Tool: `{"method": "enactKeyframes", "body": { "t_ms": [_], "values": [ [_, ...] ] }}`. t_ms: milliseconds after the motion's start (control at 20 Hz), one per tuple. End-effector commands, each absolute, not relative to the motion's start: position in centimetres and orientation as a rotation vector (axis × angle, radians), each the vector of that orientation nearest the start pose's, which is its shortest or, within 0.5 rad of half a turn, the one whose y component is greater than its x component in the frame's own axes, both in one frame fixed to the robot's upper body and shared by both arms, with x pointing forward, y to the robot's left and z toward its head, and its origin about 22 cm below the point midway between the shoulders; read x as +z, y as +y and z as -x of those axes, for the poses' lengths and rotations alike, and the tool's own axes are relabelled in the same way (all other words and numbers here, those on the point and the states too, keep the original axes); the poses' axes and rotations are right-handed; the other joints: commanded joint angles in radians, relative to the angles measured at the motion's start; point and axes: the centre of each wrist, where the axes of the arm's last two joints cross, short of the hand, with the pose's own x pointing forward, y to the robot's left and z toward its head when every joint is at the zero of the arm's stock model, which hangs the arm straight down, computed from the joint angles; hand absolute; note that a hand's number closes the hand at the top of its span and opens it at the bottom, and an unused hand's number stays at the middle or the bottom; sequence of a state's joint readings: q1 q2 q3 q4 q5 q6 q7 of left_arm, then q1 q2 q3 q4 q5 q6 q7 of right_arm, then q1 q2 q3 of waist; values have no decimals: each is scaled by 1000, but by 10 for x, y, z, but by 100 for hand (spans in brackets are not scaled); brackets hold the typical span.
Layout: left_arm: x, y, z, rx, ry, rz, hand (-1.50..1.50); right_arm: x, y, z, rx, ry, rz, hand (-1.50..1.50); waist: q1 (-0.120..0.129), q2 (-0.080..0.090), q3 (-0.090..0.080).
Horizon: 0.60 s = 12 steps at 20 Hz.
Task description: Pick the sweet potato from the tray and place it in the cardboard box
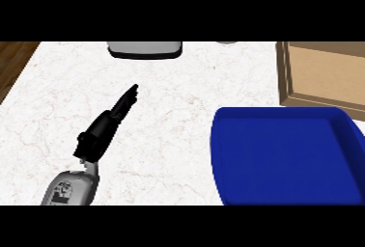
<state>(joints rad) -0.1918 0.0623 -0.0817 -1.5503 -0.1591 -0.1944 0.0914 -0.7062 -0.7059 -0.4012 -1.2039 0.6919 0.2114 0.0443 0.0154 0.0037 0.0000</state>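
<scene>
At the far left, a strip of brown wood floor (pixel 16 58) shows past the left edge of the white marble counter (pixel 178 82).

On the counter's left half the left hand (pixel 107 126) comes up from the lower edge on its grey forearm (pixel 71 188). It lies edge-on to the view, fingers (pixel 128 99) straight and together, pointing up and a little right toward the counter's far edge. It is released and grasps nothing. Whether it touches the counter or hovers over it cannot be told.

At the counter's far edge, a little left of the middle, a grey appliance (pixel 145 48) with a dark base is cut off by the top of the view. Further right along that edge, a small pale object (pixel 226 42) barely shows; what it is cannot be told.

A blue tray (pixel 235 159) fills the counter's near right corner, running out of the view at the right and bottom. Its inside shows only plain blue.

The cardboard box (pixel 285 77) sits at the far right corner, just beyond the tray, open, with a plain tan bottom in the part that shows.

The sweet potato appears neither in the tray nor in the visible part of the box. The right hand does not appear either.
</scene>
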Motion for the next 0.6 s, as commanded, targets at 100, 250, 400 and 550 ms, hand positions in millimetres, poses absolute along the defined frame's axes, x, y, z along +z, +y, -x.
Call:
{"method": "enactKeyframes", "body": {
  "t_ms": [100, 250, 400, 550],
  "values": [
    [53, 196, -289, -474, -1617, 40, 0, 241, -420, -384, 625, -1464, 1279, 150, 13, 5, 0],
    [52, 205, -289, -481, -1606, 64, 0, 224, -421, -394, 676, -1432, 1283, 150, 14, 5, 0],
    [48, 195, -294, -483, -1609, 65, 0, 202, -434, -398, 680, -1394, 1301, 150, 19, 9, 1],
    [47, 191, -286, -464, -1611, 71, 0, 168, -440, -397, 681, -1362, 1286, 150, 19, 9, 1]
  ]
}}
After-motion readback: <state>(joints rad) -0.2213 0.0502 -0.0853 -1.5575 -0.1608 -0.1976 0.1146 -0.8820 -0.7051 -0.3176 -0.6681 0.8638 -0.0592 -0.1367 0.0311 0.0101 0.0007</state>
